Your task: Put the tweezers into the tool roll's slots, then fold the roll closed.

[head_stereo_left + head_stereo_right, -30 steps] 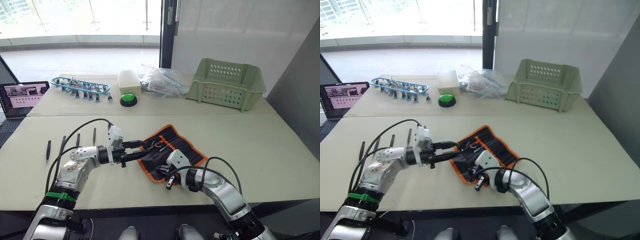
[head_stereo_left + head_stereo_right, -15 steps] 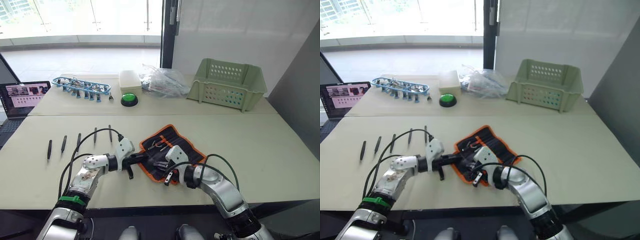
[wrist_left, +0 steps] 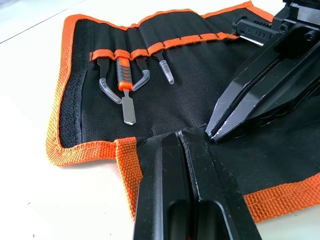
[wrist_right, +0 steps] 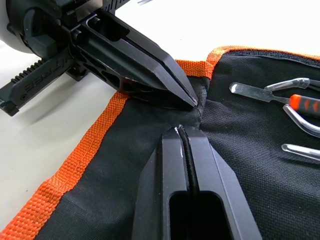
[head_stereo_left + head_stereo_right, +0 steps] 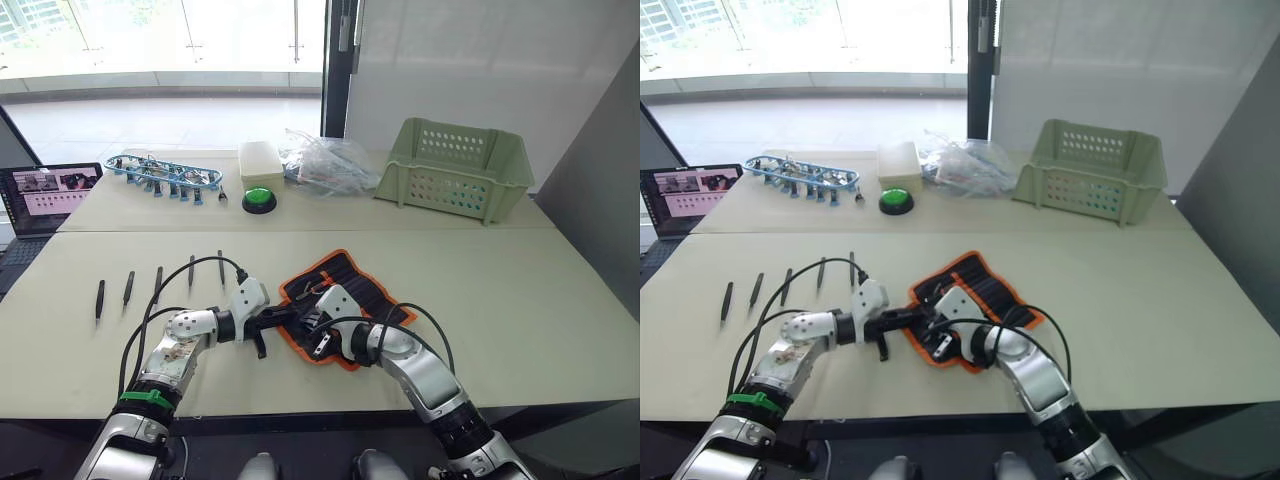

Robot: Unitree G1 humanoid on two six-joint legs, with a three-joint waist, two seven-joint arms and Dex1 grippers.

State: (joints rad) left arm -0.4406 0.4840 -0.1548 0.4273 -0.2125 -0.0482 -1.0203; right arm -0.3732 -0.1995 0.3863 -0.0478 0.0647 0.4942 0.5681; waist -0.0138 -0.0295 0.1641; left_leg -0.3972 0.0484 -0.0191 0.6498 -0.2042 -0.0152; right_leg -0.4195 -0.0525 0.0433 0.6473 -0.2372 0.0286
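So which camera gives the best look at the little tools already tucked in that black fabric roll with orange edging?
The left wrist view: the slotted tools lie unobstructed across the tool roll. The right wrist view catches their tips at its edge; the head views show them tiny.

Head stereo views look forward and down over the table (image 5: 520,290); both wrist views closely face the tool roll (image 3: 165,100), which all views share.

Two silver-grey jointed arms with white wrist housings and looping black cables. Green band on left forearm. Glossy black tapered fingers (image 4: 192,165).
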